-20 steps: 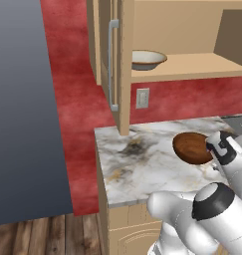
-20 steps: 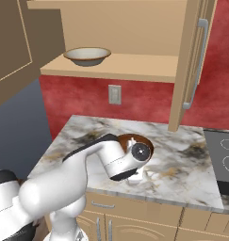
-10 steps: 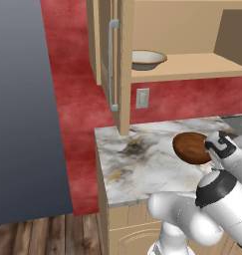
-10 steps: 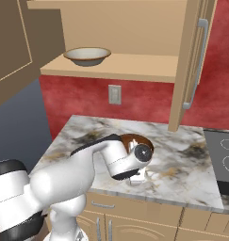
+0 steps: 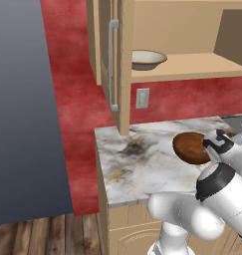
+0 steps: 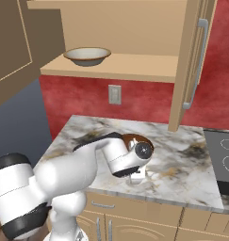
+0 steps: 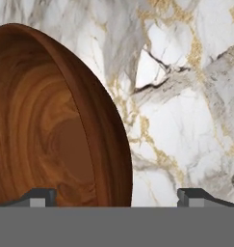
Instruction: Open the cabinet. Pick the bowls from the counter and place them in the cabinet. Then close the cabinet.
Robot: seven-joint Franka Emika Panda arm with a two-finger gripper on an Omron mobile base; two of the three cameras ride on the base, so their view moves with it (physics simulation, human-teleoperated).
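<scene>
We see our arm point(image 6: 69, 174) built of glossy white rounded shells, broken by dark bands at the joints (one broad black ring sits low on the thick base link). A dark round cap with a pale centre closes the wrist joint point(image 6: 144, 150). Our two finger tips point(image 7: 39, 197) are small, dark and blocky.

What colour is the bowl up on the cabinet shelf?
Cream-white with a tan-gold rim; the bowl shows best in the right base view.
</scene>
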